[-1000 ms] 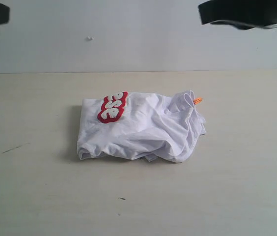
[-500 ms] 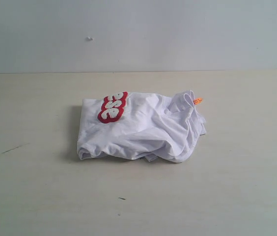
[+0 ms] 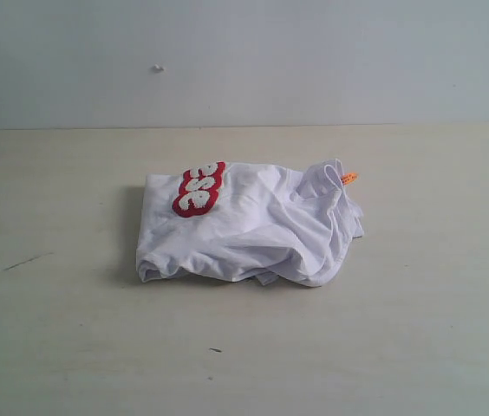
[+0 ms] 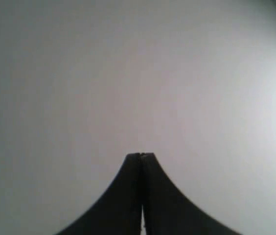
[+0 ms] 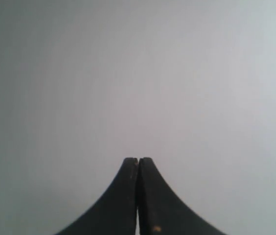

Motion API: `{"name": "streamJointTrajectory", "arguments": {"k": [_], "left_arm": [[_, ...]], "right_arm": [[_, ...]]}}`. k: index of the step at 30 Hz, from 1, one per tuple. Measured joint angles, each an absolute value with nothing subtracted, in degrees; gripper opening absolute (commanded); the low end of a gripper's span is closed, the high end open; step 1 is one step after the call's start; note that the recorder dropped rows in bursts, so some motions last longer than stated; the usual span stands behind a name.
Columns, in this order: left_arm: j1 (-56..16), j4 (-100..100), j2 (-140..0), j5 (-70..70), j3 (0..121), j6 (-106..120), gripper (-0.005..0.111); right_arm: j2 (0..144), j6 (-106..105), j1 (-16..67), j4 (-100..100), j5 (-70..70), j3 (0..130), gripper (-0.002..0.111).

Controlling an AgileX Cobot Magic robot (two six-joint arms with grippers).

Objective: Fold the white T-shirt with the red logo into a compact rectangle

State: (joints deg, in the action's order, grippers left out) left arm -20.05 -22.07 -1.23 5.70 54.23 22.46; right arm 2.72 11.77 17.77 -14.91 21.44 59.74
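White cotton is seen bunched on the bench (image 3: 418, 329): the white T-shirt (image 3: 253, 230), roughly rectangular, the red logo (image 3: 198, 189) at its far left. Folding is judged nearly done; the rumpled right edge is to be squared. The left gripper (image 4: 141, 155) and right gripper (image 5: 138, 159) are clenched, empty.

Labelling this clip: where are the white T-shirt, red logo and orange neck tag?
white T-shirt (image 3: 257, 230), exterior view, middle of the cloth.
red logo (image 3: 198, 188), exterior view, patch centre.
orange neck tag (image 3: 348, 178), exterior view, tag's middle.
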Motion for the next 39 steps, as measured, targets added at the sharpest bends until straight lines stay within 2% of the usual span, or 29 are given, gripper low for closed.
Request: {"name": "streamJointTrajectory", "arguments": {"k": [7, 32, 39], "left_arm": [[-20.05, -21.96, 0.06, 1.36, 55.97, 22.46, 0.000], [-20.05, -21.84, 0.06, 4.76, 56.06, 22.46, 0.000], [-17.14, -5.05, 0.06, 4.76, 56.06, 22.46, 0.000]], "right_arm": [[-0.09, 11.92, 17.77, -15.14, 17.08, 60.24, 0.000], [-0.09, 12.13, 17.77, -15.14, 19.53, 60.24, 0.000], [-0.09, 12.13, 17.77, -15.14, 19.63, 60.24, 0.000]]}}
